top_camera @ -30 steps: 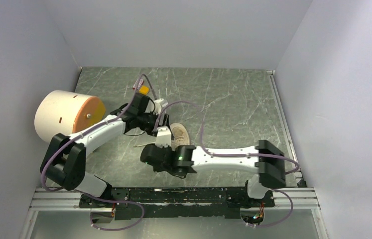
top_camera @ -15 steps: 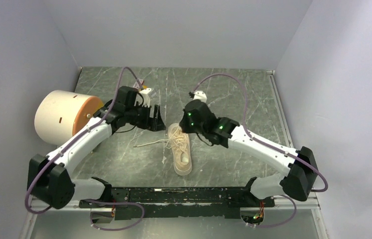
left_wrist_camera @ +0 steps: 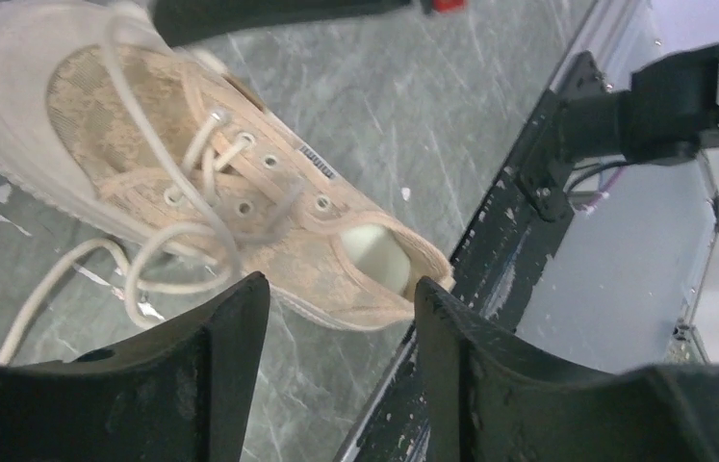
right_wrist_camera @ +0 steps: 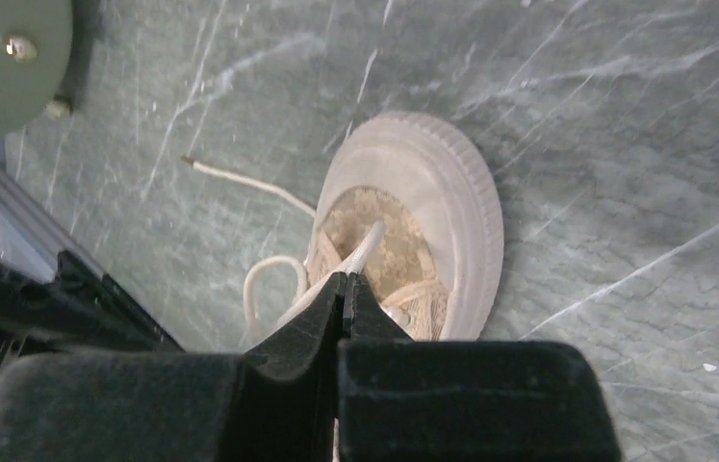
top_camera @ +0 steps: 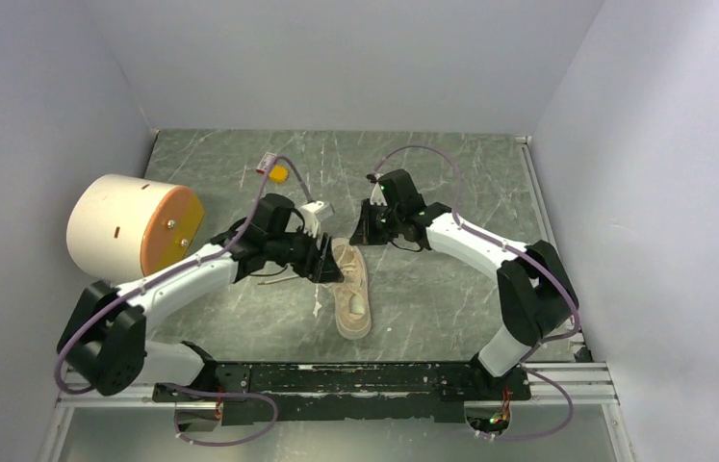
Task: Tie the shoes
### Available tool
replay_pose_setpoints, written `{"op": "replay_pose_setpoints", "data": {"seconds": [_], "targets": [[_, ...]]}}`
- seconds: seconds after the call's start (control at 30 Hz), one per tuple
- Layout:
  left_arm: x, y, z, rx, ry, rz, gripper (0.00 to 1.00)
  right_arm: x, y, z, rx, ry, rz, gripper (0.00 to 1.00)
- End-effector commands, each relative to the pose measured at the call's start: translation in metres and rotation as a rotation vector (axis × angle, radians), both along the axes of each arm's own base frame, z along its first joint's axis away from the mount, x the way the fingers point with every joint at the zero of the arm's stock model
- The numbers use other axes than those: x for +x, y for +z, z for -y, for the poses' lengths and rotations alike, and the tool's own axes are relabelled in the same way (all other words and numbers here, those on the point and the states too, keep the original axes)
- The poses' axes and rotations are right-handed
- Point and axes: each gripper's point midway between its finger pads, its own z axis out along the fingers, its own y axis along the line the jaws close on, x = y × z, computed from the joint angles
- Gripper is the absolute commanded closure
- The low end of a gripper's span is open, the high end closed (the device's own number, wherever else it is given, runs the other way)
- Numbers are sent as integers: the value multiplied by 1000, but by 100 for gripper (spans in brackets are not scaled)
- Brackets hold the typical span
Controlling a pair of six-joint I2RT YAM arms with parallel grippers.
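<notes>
The cream sneaker [top_camera: 352, 298] lies on the marble table, toe to the far side, its laces untied. My left gripper [top_camera: 326, 262] hovers at the shoe's left side near the toe. In the left wrist view it is open [left_wrist_camera: 341, 294] and empty, with the shoe [left_wrist_camera: 240, 183] and loose lace loops [left_wrist_camera: 158, 260] just beyond its fingers. My right gripper [top_camera: 363, 234] is above the toe. In the right wrist view it is shut [right_wrist_camera: 346, 281] on a white lace [right_wrist_camera: 367, 241], above the shoe's toe [right_wrist_camera: 442, 207]. The other lace end [right_wrist_camera: 240, 179] lies on the table.
A large cream-and-orange cylinder [top_camera: 134, 223] lies at the far left. A small orange object [top_camera: 278, 174] with a tag sits at the back. The black-and-metal rail [top_camera: 384, 375] runs along the near edge. Grey walls enclose three sides.
The right arm swung from across the shoe's near side to the far side of the toe. The left gripper moved nearer and right, to the shoe's side.
</notes>
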Motion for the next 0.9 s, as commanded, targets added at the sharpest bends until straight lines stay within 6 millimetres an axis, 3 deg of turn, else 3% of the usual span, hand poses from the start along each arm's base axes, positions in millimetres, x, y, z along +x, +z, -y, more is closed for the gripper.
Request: {"op": "replay_pose_setpoints", "data": {"seconds": [0.0, 0.1, 0.2, 0.33, 0.63, 0.87], "targets": [[28, 9, 12, 18, 38, 62, 38, -19, 11, -13, 86, 150, -25, 100], [27, 15, 14, -20, 60, 52, 30, -23, 10, -15, 121, 174, 14, 100], [24, 16, 10, 4, 62, 35, 27, -23, -9, -17, 114, 196, -13, 100], [20, 17, 5, 29, 50, 25, 25, -22, -16, -23, 122, 204, -30, 100], [14, 24, -8, 12, 83, 16, 22, -31, -32, -15, 89, 219, -48, 100], [15, 24, -14, 35, 81, 5, 22, -45, -25, -14, 125, 232, -86, 100]]}}
